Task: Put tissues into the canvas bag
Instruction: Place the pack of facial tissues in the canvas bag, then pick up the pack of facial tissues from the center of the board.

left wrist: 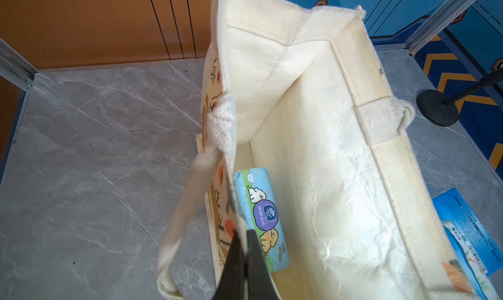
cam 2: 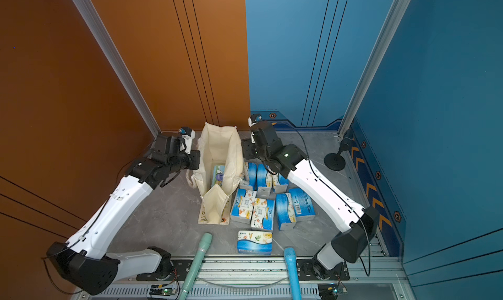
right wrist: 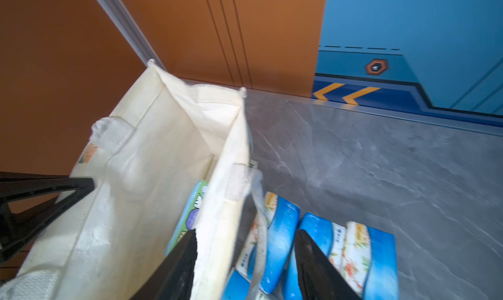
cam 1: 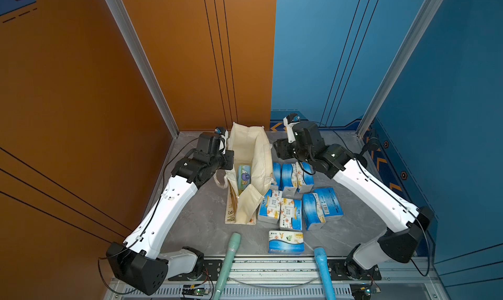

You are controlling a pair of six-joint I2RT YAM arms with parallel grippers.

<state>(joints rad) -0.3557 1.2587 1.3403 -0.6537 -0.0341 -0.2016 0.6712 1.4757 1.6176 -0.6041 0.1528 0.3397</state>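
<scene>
Canvas bag [cam 1: 249,148] upright mid-tabletop [cam 1: 196,217], mouth open. Inside: one cartoon-dog pack [left wrist: 261,217], purple round logo, text unreadable. Remaining tissues [cam 1: 291,214] clustered on its right-edge side. Left gripper [left wrist: 242,234] pinched shut on the bag's wall. Right gripper [right wrist: 245,233] half open astride the opposite wall, holding nothing.

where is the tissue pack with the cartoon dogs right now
In both top views the cartoon pack rests inside the canvas bag, on its floor along the wall on the robot's left side.
</scene>
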